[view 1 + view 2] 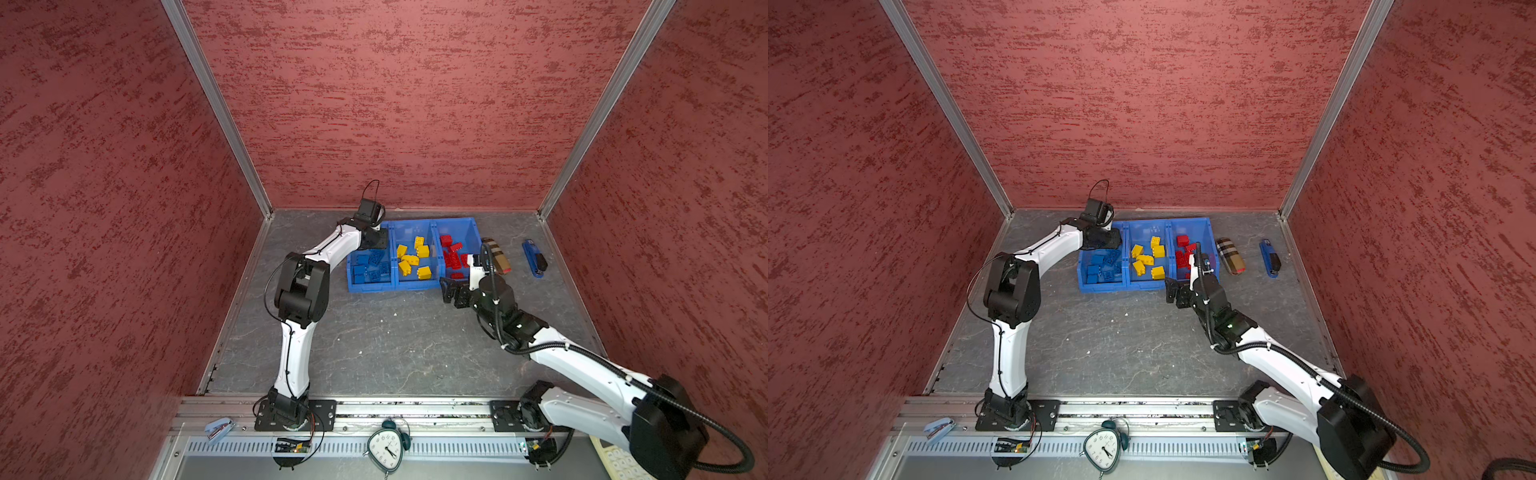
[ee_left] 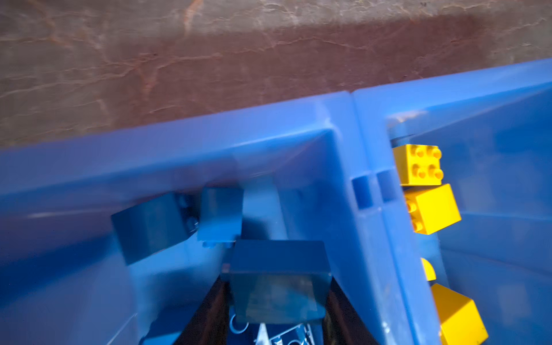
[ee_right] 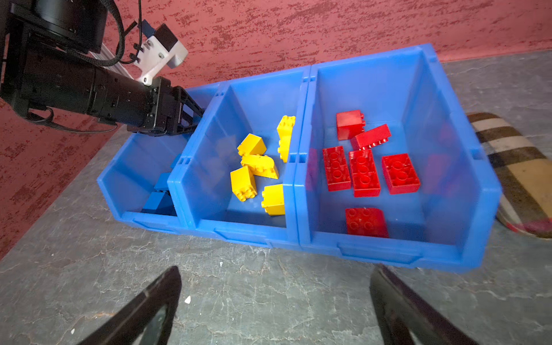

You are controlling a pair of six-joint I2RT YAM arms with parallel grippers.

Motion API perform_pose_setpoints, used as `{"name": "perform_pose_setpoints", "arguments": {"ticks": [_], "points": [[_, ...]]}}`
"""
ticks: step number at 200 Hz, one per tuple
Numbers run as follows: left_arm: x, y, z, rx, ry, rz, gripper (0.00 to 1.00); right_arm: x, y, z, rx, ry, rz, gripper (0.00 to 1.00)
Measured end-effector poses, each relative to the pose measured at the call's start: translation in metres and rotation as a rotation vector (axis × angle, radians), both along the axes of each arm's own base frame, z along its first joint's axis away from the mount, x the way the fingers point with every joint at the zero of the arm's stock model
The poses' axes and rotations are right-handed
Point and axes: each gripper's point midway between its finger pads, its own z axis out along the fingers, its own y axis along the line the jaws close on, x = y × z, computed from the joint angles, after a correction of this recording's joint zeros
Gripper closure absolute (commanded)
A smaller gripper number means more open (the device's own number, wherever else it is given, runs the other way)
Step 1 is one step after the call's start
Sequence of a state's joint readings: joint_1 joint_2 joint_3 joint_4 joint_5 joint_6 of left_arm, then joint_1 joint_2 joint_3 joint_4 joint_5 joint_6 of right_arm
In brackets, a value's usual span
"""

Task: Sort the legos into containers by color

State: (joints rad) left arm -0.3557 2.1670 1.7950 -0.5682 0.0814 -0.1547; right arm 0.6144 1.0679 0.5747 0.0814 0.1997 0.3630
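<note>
The containers are three joined blue bins at the back of the table. In both top views the left bin holds blue legos, the middle one yellow legos, the right one red legos. My left gripper hangs inside the left bin, shut on a blue lego; other blue bricks lie below it. My right gripper stands open over bare table just in front of the right bin, nothing between its fingers.
A tan plaid case lies right of the bins, and a blue-and-black stapler lies farther right. Red walls close three sides. An alarm clock and a small blue stapler sit by the front rail.
</note>
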Motion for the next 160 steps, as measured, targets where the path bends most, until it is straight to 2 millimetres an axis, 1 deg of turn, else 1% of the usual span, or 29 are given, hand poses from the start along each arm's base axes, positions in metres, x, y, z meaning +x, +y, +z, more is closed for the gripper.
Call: {"name": "perform_pose_setpoints", "arguments": {"ticks": [21, 26, 35, 68, 83, 101, 135, 160], "points": [[0.003, 0.001, 0.004, -0.012, -0.007, -0.011, 0.25, 0.001, -0.004, 0.0, -0.009, -0.003, -0.02, 0.01], [0.004, 0.001, 0.005, -0.011, -0.013, -0.02, 0.21, 0.001, -0.005, 0.0, -0.01, -0.003, -0.024, 0.01], [0.006, 0.002, 0.006, -0.022, -0.015, -0.01, 0.17, 0.001, -0.006, -0.001, -0.014, -0.003, -0.032, 0.01], [0.006, 0.005, 0.003, -0.028, -0.015, -0.028, 0.11, 0.003, -0.012, -0.002, -0.017, 0.001, -0.065, 0.01], [0.004, 0.007, -0.002, -0.036, -0.007, -0.042, 0.1, 0.003, -0.014, -0.002, -0.017, 0.002, -0.076, 0.01], [0.003, 0.009, -0.002, -0.031, -0.01, -0.054, 0.09, 0.004, -0.015, -0.002, -0.015, 0.002, -0.084, 0.01], [0.0, 0.022, 0.002, -0.008, -0.018, -0.062, 0.06, 0.005, -0.018, -0.002, -0.004, 0.006, -0.102, 0.01], [-0.002, 0.027, 0.013, -0.004, -0.031, -0.076, 0.0, 0.007, -0.021, -0.002, 0.004, 0.009, -0.115, 0.01]]}}
